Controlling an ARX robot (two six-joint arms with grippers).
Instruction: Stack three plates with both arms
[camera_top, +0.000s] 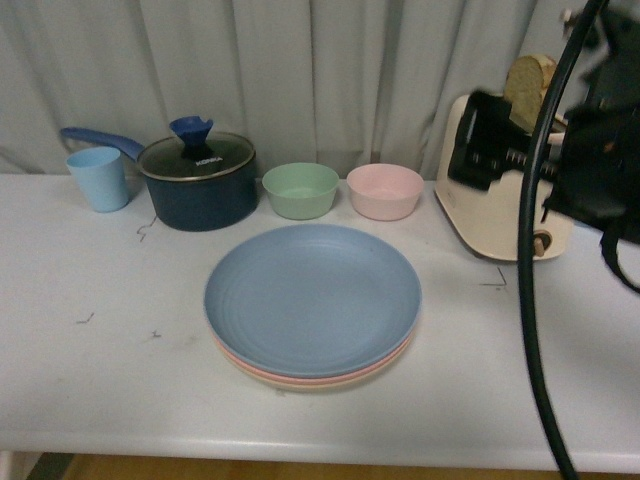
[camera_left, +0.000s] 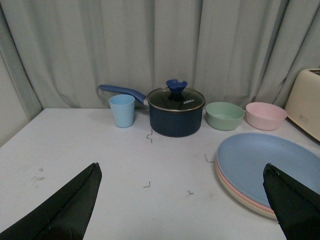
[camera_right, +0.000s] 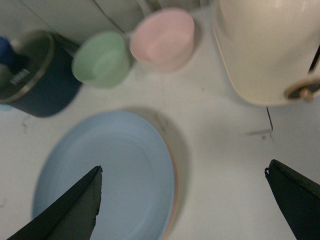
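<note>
Seemingly the stacking is done: the blue plate (camera_top: 312, 298) lies on the pink plate (camera_top: 250, 366), which lies on the beige plate (camera_top: 330, 384), mid-tabletop (camera_top: 100, 360) toward its front edge. All three look matte, round, shallow and squarely aligned. Left hand (camera_left: 182, 200) and right hand (camera_right: 182, 200) are spread, holding nothing; the right one is starting to close.

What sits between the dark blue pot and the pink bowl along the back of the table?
The green bowl sits between the pot and the pink bowl, apart from both. The front view and left wrist view show it.
</note>
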